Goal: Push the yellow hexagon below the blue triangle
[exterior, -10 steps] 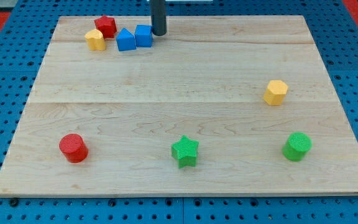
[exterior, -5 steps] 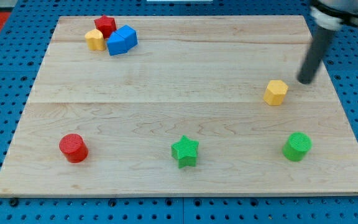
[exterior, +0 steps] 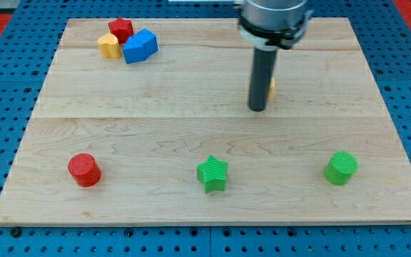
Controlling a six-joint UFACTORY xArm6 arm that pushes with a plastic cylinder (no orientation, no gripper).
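My tip [exterior: 257, 109] rests on the wooden board [exterior: 191, 128], a little to the view's right of the middle. The rod has no jaws, so it holds nothing; it only touches or pushes. The yellow hexagon [exterior: 272, 88] is almost fully hidden behind the rod: I see only a thin yellow strip at the rod's right edge, just above my tip. I cannot tell if the rod really touches it, but they are at least just beside each other.

The blue triangle [exterior: 133, 51] is far from there, near the board's top left corner. It stands in a tight group: a blue cube-like block [exterior: 147, 41] touches it on its right, a red block [exterior: 120, 29] is just above it, and a second yellow block [exterior: 108, 46] sits just at its left. The shapes of the red and the yellow one I cannot make out well.

Along the view's bottom stand three more blocks, well apart from each other: a red cylinder [exterior: 84, 170] at the left, a green star [exterior: 212, 173] in the middle, and a green cylinder [exterior: 341, 168] at the right.
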